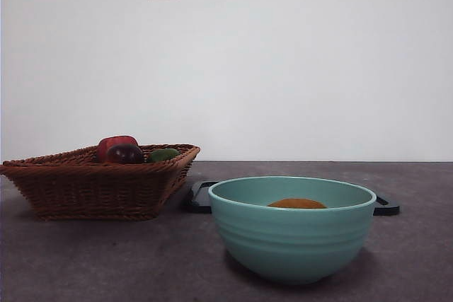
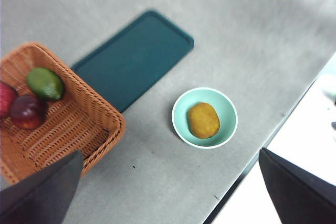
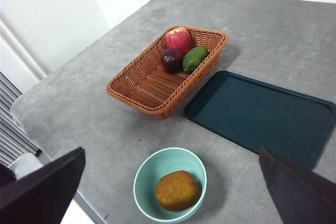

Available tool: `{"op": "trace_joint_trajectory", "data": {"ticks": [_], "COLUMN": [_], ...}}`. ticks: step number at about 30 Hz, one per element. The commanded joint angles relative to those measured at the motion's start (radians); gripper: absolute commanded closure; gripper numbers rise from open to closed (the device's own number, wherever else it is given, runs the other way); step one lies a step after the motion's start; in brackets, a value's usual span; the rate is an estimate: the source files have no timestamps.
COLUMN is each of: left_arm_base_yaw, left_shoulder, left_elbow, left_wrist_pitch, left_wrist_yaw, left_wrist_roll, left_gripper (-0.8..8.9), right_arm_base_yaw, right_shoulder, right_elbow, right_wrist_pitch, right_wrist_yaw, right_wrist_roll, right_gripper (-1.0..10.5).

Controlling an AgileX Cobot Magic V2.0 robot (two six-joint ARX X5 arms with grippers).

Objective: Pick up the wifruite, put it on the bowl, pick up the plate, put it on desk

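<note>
A teal bowl stands at the lower centre-right of the front frame, its open top unobstructed, with the orange-brown wifruite lying inside. Just behind it lies a flat dark tray, low enough to pass over. A wicker basket fills the middle left, holding three fruits at one end; its other end is empty. Bare counter lies open across the lower left and far right. Nothing hangs above any object.
</note>
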Motion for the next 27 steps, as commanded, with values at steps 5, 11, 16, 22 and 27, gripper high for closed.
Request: {"op": "trace_joint_trajectory", "data": {"ticks": [5,11,16,22,27], "left_arm_base_yaw": [-0.009,-0.009,-0.009,-0.009,-0.009], "left_shoulder": [-0.296,-0.495,-0.556,-0.562,-0.562], "left_elbow": [-0.224,-0.362,-0.388,-0.388,-0.388], "left_wrist_pitch": [0.168,0.201,0.193,0.193,0.199], "left_wrist_yaw": [-0.006,-0.101,-0.114,-0.113,-0.113], "left_wrist_roll": [0.010,-0.010,-0.037,-0.069,-0.069], "left_gripper": [2.15,2.15,2.15,2.15,2.15], "right_arm_base_yaw": [0.004,0.004,0.004,0.004,0.004], "right_shoulder": [0.002,0.002,0.002,0.002,0.005], "right_elbow": [0.019,0.019,0.019,0.019,0.019], "right_wrist_pitch": [0.011,0.011,0.011,0.010,0.008], "right_wrist_yaw": [0.007,0.007,0.007,0.007,0.008], "right_wrist_roll": [-0.004,-0.004,0.000,0.013,0.091], "right_gripper": [3.2,3.2,3.2,3.2,3.2]}}
